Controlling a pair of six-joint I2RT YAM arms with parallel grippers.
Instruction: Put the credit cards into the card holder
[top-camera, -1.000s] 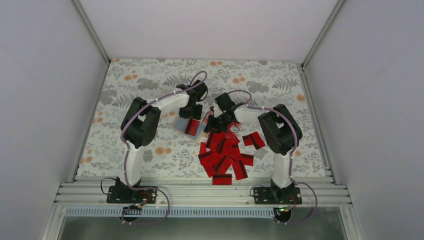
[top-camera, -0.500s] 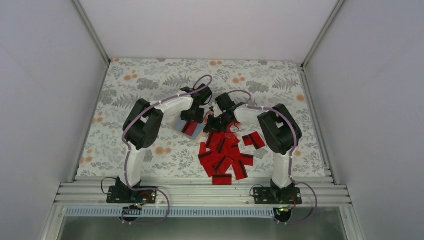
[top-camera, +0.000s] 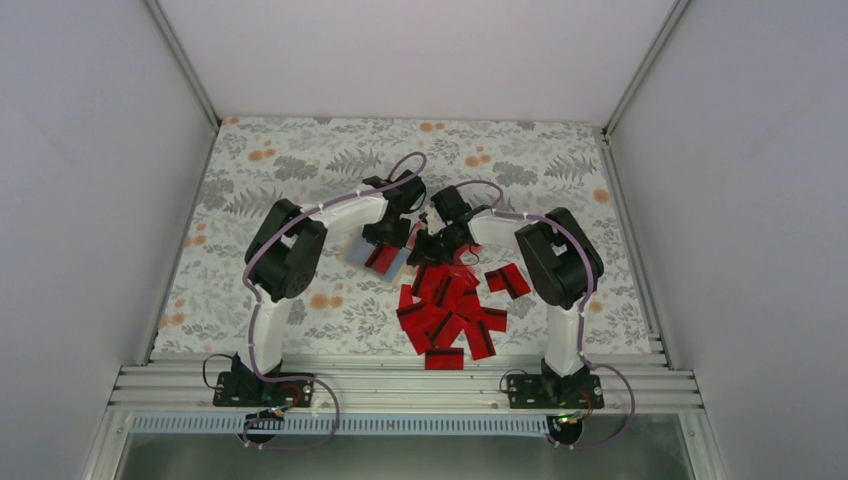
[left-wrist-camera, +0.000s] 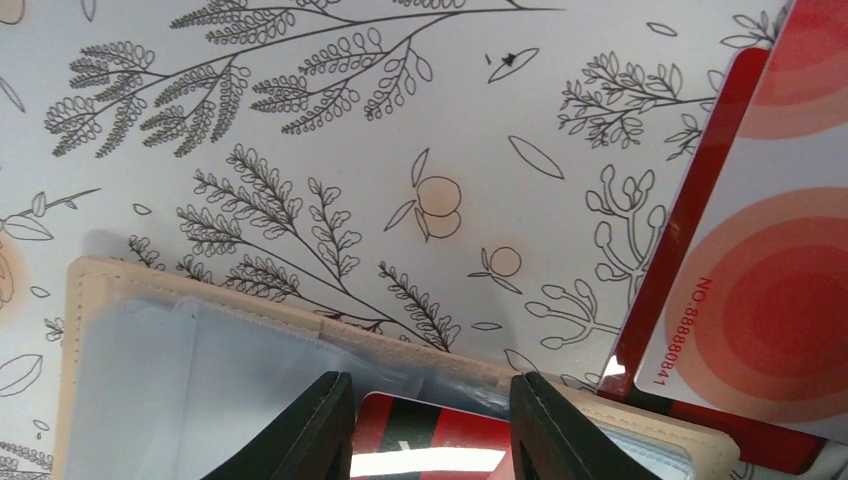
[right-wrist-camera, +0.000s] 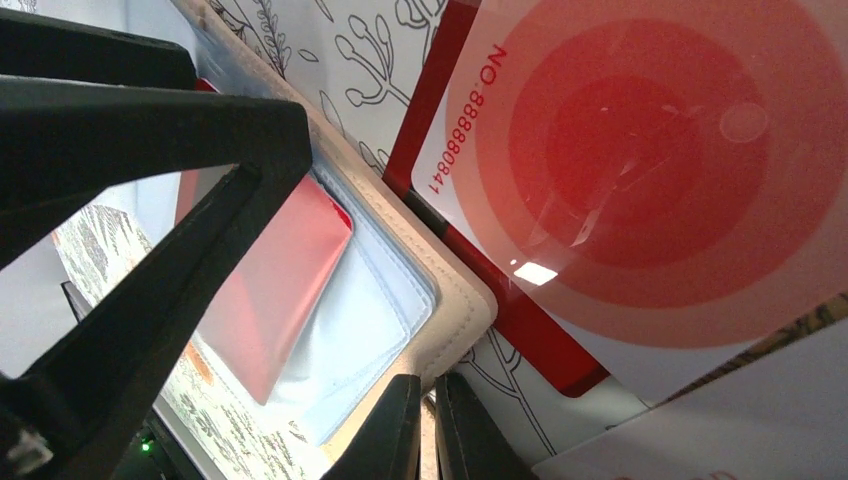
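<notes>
Top external: the card holder (top-camera: 358, 250) lies open on the floral cloth (top-camera: 300, 160), mid-table, just left of the heap of credit cards (top-camera: 450, 315). Over it hangs the left gripper (top-camera: 385, 235); at its right edge, the right gripper (top-camera: 421, 248).

Left wrist: jaws partly open, a red striped card (left-wrist-camera: 430, 440) filling the gap; gripped or only straddled, cannot tell.

Right wrist: jaws closed together, the holder's tan rim seen between them. A pale card (right-wrist-camera: 650, 170) with red discs lies just beside.

Card holder (left-wrist-camera: 200, 370) & red card (left-wrist-camera: 430, 445) cut off at btm edge, L wrist view. Pale card (right-wrist-camera: 650, 150) cropped top/right, R wrist view.
</notes>
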